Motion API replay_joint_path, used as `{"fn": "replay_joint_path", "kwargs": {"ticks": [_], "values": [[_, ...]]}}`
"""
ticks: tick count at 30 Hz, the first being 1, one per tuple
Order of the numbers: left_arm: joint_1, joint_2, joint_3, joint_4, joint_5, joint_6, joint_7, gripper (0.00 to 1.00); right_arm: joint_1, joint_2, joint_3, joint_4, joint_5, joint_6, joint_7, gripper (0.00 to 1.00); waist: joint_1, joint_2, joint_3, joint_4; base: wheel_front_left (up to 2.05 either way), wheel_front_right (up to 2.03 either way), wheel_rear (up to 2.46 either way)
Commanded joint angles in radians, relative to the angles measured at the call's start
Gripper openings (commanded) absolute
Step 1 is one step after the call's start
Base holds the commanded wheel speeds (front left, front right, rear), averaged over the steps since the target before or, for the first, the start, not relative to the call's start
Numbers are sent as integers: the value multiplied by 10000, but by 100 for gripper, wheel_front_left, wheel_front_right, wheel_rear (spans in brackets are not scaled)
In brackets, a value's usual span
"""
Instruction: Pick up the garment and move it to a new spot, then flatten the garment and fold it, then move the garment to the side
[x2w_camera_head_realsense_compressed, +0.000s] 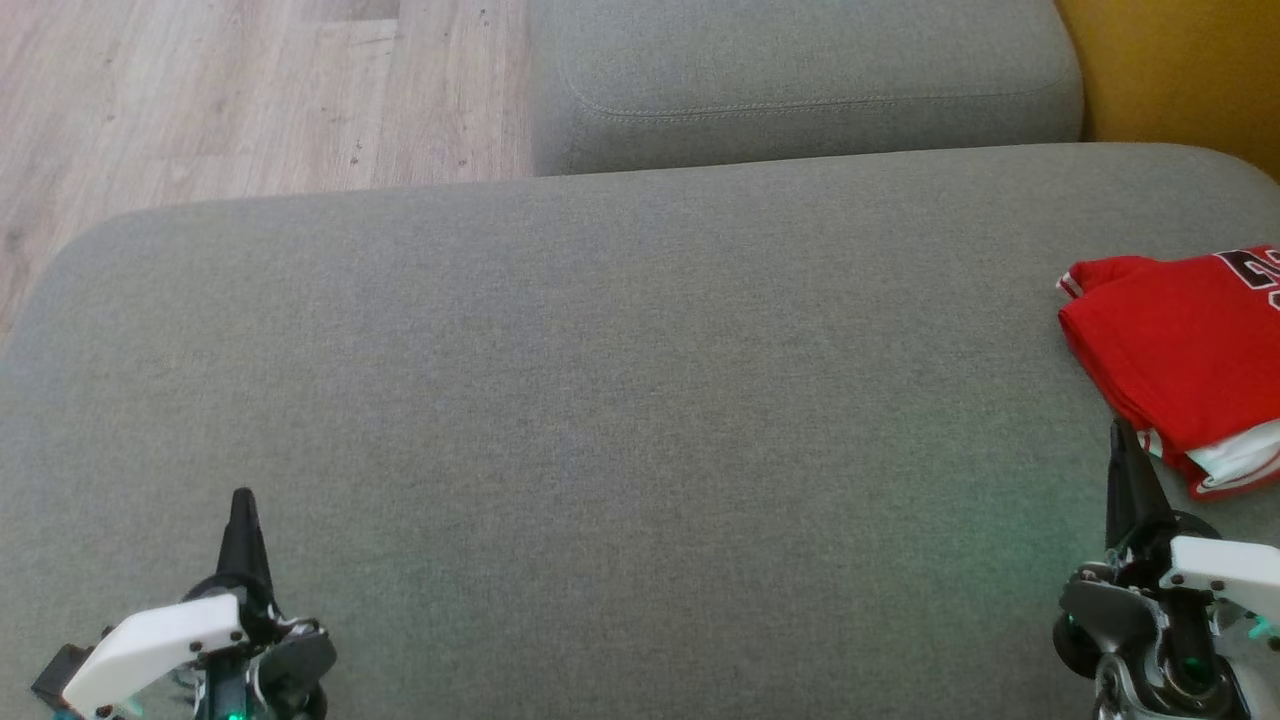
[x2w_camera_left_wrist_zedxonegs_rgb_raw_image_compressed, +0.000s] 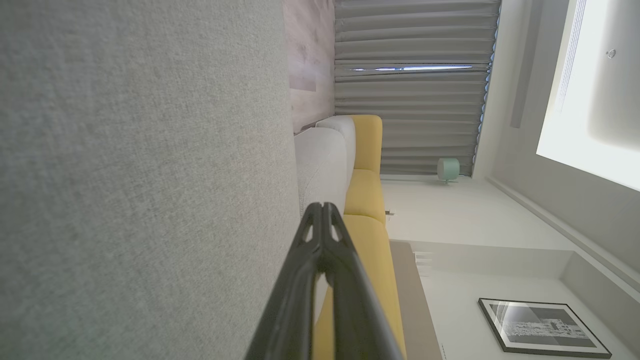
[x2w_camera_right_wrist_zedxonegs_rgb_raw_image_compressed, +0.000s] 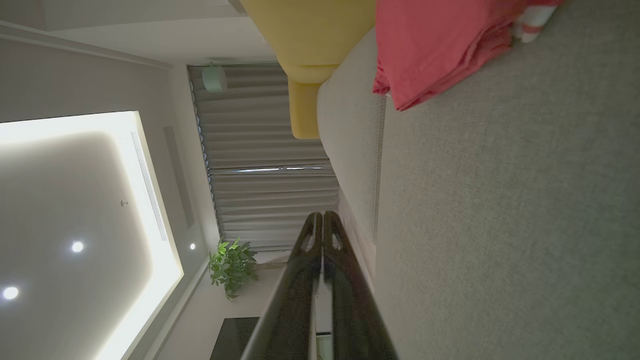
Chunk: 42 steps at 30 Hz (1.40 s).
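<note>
**mo:** Starting at the business end: both pairs of jaws are sitting pressed fully together, fingers meeting tip to tip, and neither is holding anything. The left gripper (x2w_camera_head_realsense_compressed: 243, 497) is hovering low over the near left of the grey cushion (x2w_camera_head_realsense_compressed: 600, 400), and the right gripper (x2w_camera_head_realsense_compressed: 1120, 432) is poking up at the near right.

**tess:** And the garment (x2w_camera_head_realsense_compressed: 1180, 350)?

**mo:** It's lying at the far right of that same cushion, running off the right edge of the head view. The right gripper's tip is sitting just beside its near corner. Touching or not, I can't tell.

**tess:** It's looking folded to me. Layers are stacking up, white trim is peeking out at the near edge, and a bit of lettering is showing on top.

**mo:** Same here. So I'm guessing the pick-up, the flattening and the fold are done, and it's already parked off to the side. I'm calling this the tail end, with maybe nothing left but drawing the arms clear.

**tess:** Room-wise?

**mo:** Loads. Open grey fabric is stretching across the whole middle and left. Edges I'm watching: the cushion's rounded left corner dropping off toward the wooden floor (x2w_camera_head_realsense_compressed: 200, 100), the seam against the second cushion (x2w_camera_head_realsense_compressed: 800, 90) behind, and the yellow upholstery (x2w_camera_head_realsense_compressed: 1180, 70) crowding in at the far right near the garment.
</note>
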Motion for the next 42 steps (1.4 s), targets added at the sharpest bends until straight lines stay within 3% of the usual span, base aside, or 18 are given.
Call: {"fn": "replay_joint_path", "kwargs": {"ticks": [1, 42], "values": [[-487, 77, 352, -285, 61, -69, 43, 0, -482, -140, 161, -316, -19, 69, 79, 0, 0, 0, 0, 0, 0, 0, 0], [-496, -5, 468, -279, 158, -69, 136, 0, -490, -77, 72, -311, -93, 69, 151, 0, 0, 0, 0, 0, 0, 0, 0]]}}
